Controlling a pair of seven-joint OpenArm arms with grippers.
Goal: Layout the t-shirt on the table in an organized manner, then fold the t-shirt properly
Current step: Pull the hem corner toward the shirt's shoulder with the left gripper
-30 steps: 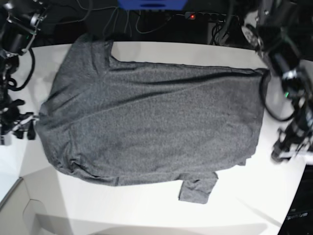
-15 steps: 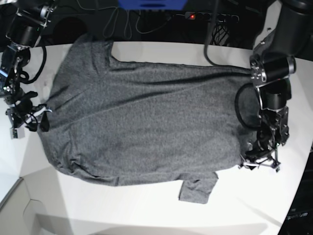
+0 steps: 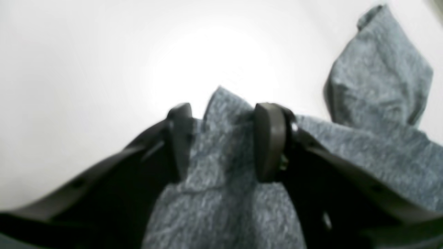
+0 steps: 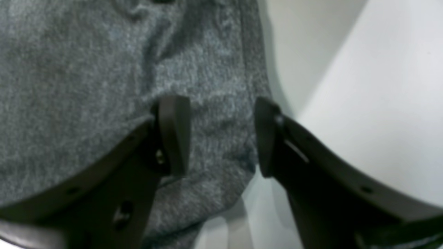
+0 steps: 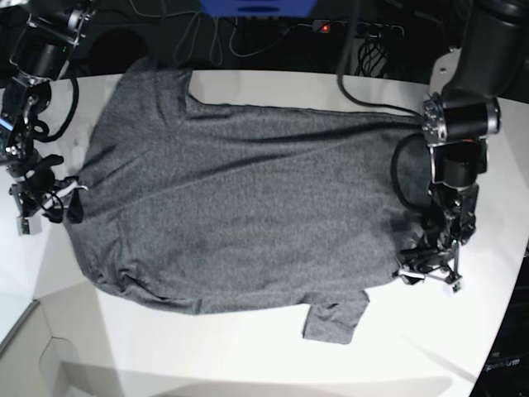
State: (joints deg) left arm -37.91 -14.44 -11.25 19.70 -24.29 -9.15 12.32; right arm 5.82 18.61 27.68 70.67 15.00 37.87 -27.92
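1. Shirt first: the t-shirt [image 5: 248, 207] is dark grey and lies spread out flat across the white table [image 5: 430, 347]. It covers most of the middle of the table in the base view.
2. One sleeve [image 5: 335, 321] pokes out from the shirt's near edge. It lies flat on the table.
3. The other sleeve [image 5: 153, 87] points to the far side of the table, up near the dark stuff behind it.
4. The left gripper [image 5: 426, 273] is down at the corner of the shirt, on the right side of the base view.
5. In the left wrist view, the left gripper [image 3: 221, 138] has its two dark fingers [image 3: 268, 138] apart, with a bump of grey cloth [image 3: 221, 117] sitting between them. The fingers are partly open. The cloth fills the gap, but I cannot tell if they are pinching it.
6. The same view shows the near sleeve [image 3: 380, 79] off to the right, with bare table behind it.
7. The right gripper [image 5: 50, 203] is at the other end of the shirt, on the left side of the base view.
8. In the right wrist view, the right gripper [image 4: 221, 138] is partly open too. One finger [image 4: 174, 138] is over the cloth. The other finger [image 4: 266, 138] is right by the shirt's edge [image 4: 256, 86], where the table starts. It does not have hold of the cloth.
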